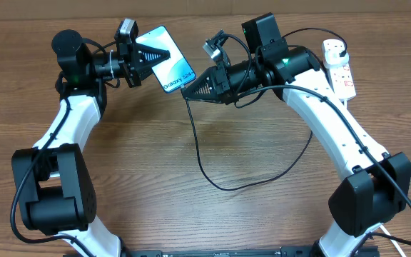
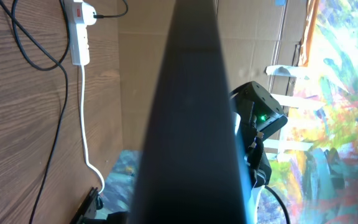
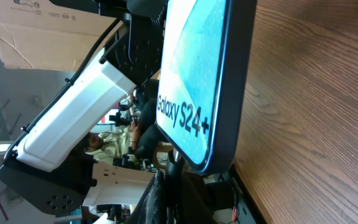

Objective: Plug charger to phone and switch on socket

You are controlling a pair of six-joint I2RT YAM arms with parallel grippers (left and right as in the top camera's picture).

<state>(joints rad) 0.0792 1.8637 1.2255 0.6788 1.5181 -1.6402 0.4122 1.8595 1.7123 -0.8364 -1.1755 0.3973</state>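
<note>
while the left jaws are clamped tight on the phone from its far short edge, the right jaws are pinched shut on the connector end of the charger at the phone's near short edge, where the dark "galaxy s24+" lettering sits. the phone is held near the far edge of the surface, a little left of centre, with its light blue-teal screen facing up and its long side running diagonally between the two arms. from the left wrist it shows only as a dark bar seen edge-on. from the right wrist the screen fills the view, and a dark tip meets the rounded short edge just below the lettering. whether that tip is fully seated in the port cannot be told. from the right jaws the thin black cable drops toward the near edge, loops around the middle of the surface and climbs back to the right, passing under the right arm. the socket lies flat at the far right corner of the surface, well apart from the phone, with a plug seated at its far end and red switch markings along its top. the position of the switches cannot be read. its thick white cord trails away from its other end.
</note>
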